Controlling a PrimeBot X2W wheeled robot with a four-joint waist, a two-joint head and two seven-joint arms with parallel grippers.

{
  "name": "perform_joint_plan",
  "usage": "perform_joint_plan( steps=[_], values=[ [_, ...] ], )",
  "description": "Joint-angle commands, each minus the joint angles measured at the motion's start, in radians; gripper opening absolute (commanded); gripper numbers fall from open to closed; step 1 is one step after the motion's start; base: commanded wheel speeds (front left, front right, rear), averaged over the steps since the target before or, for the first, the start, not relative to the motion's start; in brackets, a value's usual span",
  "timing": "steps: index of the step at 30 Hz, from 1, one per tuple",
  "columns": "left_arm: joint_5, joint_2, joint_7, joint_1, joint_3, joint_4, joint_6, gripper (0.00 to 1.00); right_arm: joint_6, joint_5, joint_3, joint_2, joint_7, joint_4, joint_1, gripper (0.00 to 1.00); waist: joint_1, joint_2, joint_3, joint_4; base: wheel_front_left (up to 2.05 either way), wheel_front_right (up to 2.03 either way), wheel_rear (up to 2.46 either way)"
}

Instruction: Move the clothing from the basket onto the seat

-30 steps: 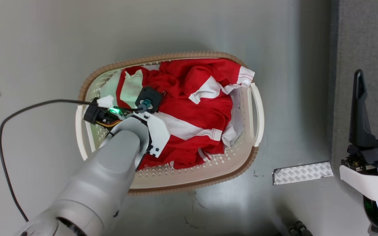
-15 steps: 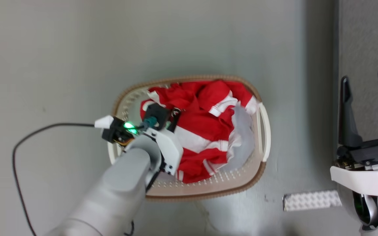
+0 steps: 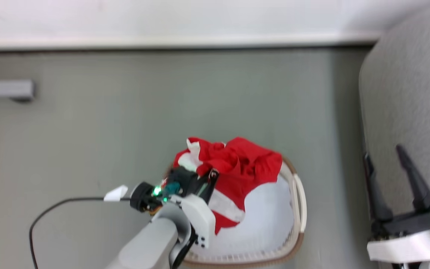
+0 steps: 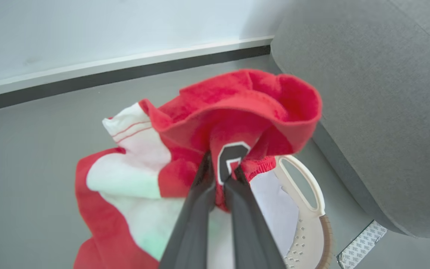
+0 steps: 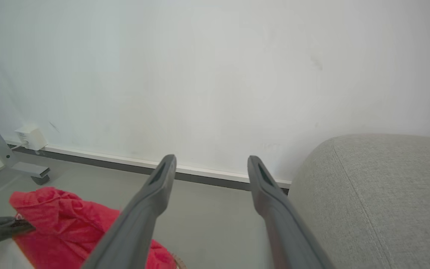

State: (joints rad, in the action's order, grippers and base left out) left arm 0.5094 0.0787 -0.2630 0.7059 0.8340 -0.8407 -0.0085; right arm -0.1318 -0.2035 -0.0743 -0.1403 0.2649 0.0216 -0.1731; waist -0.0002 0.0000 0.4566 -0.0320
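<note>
Hanging from your left gripper [image 4: 220, 166], the red jersey [image 4: 245, 101] is bunched above the basket [image 3: 299, 194], over its far-left corner. Its two dark fingers are pinched together on a red fold bearing part of a dark, white-edged numeral, jaws closed with cloth between them. From that pinch the jersey rises into a red hood-like fold and falls in red and white panels toward the basket's left side; whether its lowest edge touches anything inside, you cannot tell. A pale blue-white cloth [image 3: 267, 213] covers the basket's bottom, showing along its right side and near edge. The basket stands on the grey floor [image 3: 125, 112], just beside the light grey sofa [image 3: 405, 93], which runs along the floor's right edge; the jersey is apart from the sofa. Your right gripper [image 3: 383, 151] hovers over the sofa's near edge with its fingers spread wide apart and nothing between them. A white skirting board [image 3: 162, 41] lines the floor's far edge, and a dark cable [image 3: 50, 209] loops out from your left wrist.
</note>
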Motion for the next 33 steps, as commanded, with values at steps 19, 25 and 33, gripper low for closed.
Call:
perform_joint_plan(
  steps=[19, 25, 33],
  values=[
    [0.021, 0.148, 0.139, -0.197, 0.019, 0.49, 0.041, 0.0, 0.002, -0.2, -0.469, -0.312, -0.001, 0.037, 0.013, 1.0, 0.0002, 0.0, -0.4, 0.065, 0.0, 0.0, 0.0],
    [0.024, 0.183, 0.217, -0.222, 0.039, 0.652, 0.059, 0.0, 0.002, -0.231, -0.593, -0.348, -0.001, 0.059, -0.083, 1.0, 0.0002, 0.0, -0.418, 0.067, 0.0, 0.0, 0.0],
    [0.031, 0.19, 0.287, -0.228, 0.07, 0.798, 0.066, 0.0, 0.002, -0.272, -0.754, -0.362, -0.044, 0.107, -0.2, 1.0, 0.0002, 0.0, -0.429, 0.08, 0.0, 0.0, 0.0]
  ],
)
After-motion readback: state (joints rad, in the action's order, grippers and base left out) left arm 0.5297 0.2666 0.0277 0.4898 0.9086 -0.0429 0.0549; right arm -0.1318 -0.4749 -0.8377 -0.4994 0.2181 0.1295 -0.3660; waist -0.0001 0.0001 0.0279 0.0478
